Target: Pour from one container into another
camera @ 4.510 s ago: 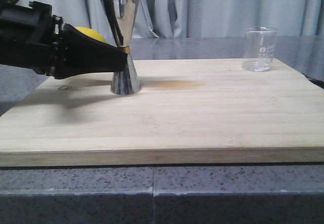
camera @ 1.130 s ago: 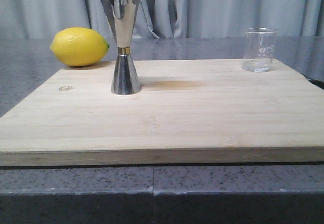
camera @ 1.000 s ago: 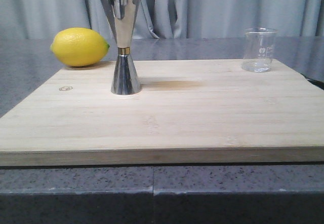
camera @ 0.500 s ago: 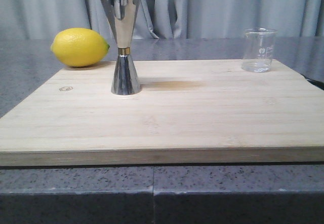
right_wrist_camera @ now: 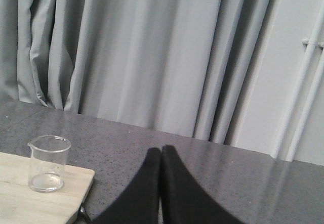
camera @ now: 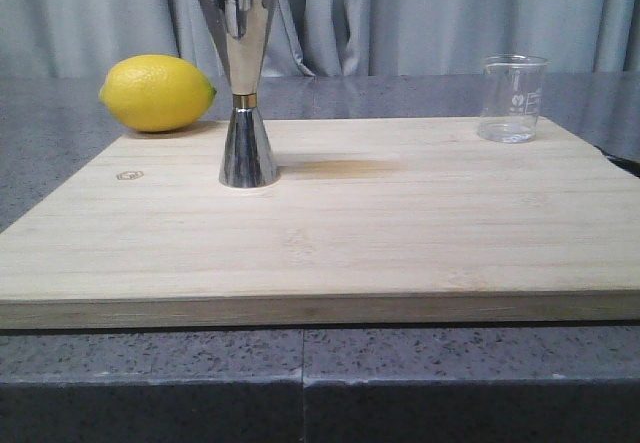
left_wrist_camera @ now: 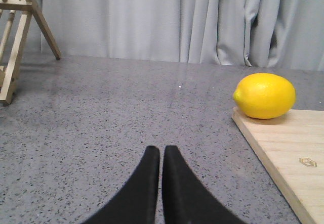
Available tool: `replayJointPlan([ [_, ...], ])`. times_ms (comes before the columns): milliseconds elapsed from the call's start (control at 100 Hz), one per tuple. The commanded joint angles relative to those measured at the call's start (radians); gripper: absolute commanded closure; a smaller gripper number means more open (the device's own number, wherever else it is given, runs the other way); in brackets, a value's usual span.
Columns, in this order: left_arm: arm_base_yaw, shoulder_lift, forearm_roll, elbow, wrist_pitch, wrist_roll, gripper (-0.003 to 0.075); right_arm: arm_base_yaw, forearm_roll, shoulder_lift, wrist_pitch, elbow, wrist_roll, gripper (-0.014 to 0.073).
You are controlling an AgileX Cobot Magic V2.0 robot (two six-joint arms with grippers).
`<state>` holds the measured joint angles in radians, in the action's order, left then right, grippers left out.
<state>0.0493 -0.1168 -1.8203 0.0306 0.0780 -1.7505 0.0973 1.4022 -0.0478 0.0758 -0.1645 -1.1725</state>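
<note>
Front view: steel jigger (camera: pixel 243 87) upright, board's (camera: pixel 400 233) left; glass beaker (camera: pixel 512 98) upright, far right corner; lemon (camera: pixel 157 92) on tabletop (camera: pixel 60 153). Left fingers (left_wrist_camera: pixel 152 163) closed, empty; right fingers (right_wrist_camera: pixel 152 166) likewise.

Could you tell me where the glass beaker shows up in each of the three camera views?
Front view: glass beaker stands upright at the far right corner of the wooden board.
Left wrist view: not in it.
Right wrist view: beaker stands at the lower left, on the board's corner.
Shared landmark: the wooden board.
</note>
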Motion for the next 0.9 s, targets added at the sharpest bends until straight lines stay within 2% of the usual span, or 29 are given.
replayJointPlan([
  [0,0.007,-0.007,-0.030,0.027,0.035,0.003,0.0739,0.007,0.005,-0.009,0.005,-0.023,0.000,0.0666],
  [890,0.009,-0.005,-0.012,0.027,0.034,0.003,0.0739,0.007,0.005,-0.009,0.005,-0.023,0.000,0.0666],
])
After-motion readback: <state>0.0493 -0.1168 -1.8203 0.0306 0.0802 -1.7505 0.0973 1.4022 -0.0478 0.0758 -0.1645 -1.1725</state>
